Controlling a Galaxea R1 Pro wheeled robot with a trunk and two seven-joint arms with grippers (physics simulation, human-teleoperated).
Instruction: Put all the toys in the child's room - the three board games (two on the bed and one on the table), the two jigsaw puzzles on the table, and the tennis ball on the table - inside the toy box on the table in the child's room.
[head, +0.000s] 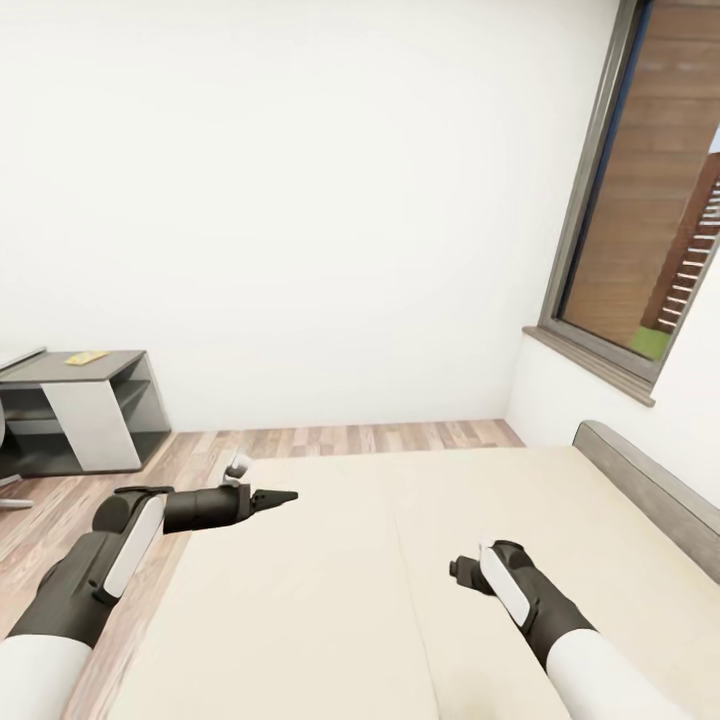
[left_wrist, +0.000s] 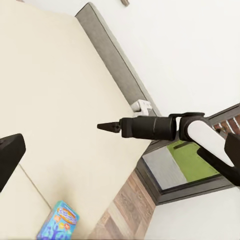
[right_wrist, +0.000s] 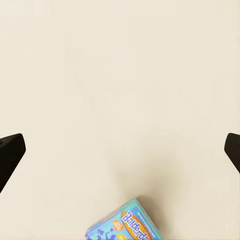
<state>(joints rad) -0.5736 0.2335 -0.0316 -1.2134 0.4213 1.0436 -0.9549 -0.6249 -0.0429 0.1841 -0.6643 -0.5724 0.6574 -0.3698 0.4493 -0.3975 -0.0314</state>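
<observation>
The main risk is a blind grasp: the light-blue board game (right_wrist: 122, 225) lies flat on the bed (head: 330, 560) ahead of the right tool (right_wrist: 120, 150), only partly in that tool's own camera, so a reach made now could catch just a corner, tip the box, or push it along the mattress; a thin box lying flush on soft bedding also gives the fingers little edge to get under. The right tool's jaws stand wide apart with nothing between them; the left tool (head: 285, 497) points out over the bed, empty, its jaws also wide apart. The game is a bright blue card box with cartoon art and orange lettering; the left wrist view shows it (left_wrist: 59, 221) near the mattress edge, well apart from the left tool.
</observation>
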